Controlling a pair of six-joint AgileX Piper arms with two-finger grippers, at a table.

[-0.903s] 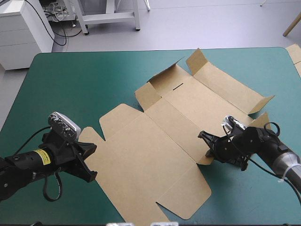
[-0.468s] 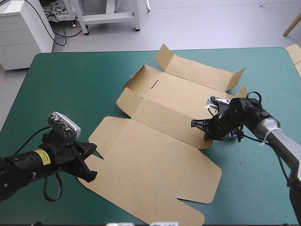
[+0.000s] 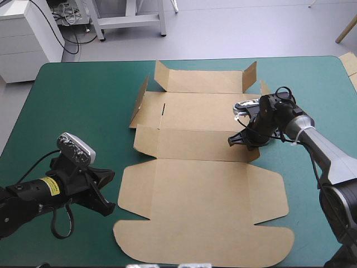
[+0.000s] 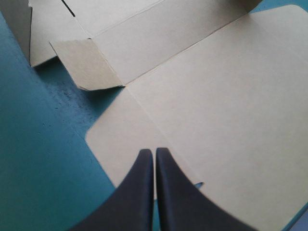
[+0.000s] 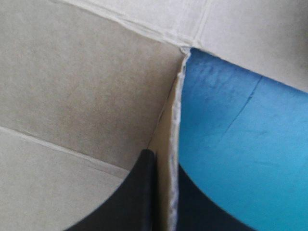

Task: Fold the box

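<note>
Brown board dominates the high view: the box (image 3: 206, 184), a cut sheet of brown cardboard, lies spread across the middle of the table's teal-green cover (image 3: 72, 95). Most of it is flat, with the far wall (image 3: 201, 81) and the corner tabs tipped up. The right gripper (image 3: 241, 139), with two broad black fins, is at the sheet's right edge, and the left gripper (image 3: 107, 192) waits just off the near-left corner. In the left wrist view, that left gripper (image 4: 154, 153) has its fingers pressed together in one point with nothing between them. It is poised over the rounded near flap of the box (image 4: 216, 96), with the cover (image 4: 38, 144) beside it; it does not touch the board. In the right wrist view, the right gripper (image 5: 163, 192) is pinched on a side flap (image 5: 174, 139) of the box (image 5: 86, 86). The board's raw edge stands up between the fingers, with the cover (image 5: 231, 134) on the outer side. The step looks like turning the whole sheet round on the table. It would probably go best with the pinch kept low near the crease, the flap dragged round to turn the sheet, and the left gripper kept clear of the big panel so the sheet can slide.
</note>
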